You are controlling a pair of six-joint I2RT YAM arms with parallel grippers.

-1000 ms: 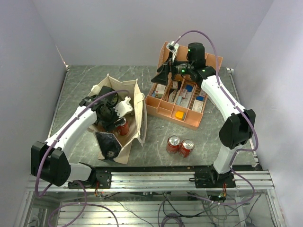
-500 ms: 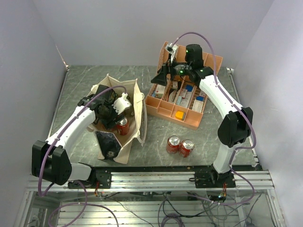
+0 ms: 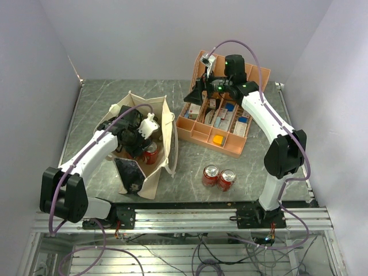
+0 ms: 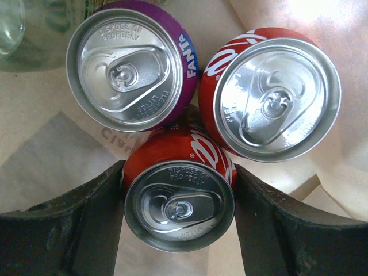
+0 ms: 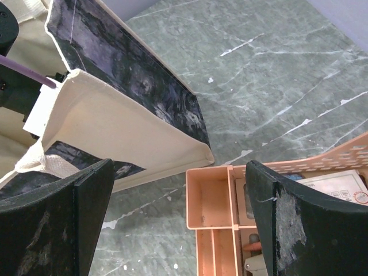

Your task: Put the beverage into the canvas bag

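Can (image 4: 179, 198) stands upright, grasped in the left jaws — down inside the bag (image 3: 168, 129). Right jaws gape empty, well apart.

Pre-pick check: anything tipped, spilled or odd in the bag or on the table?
Nothing stands out. In the canvas bag the Fanta can, far red can and near red can stand upright, the last between the fingers of the left hand. Two table cans stand upright too. No spill.
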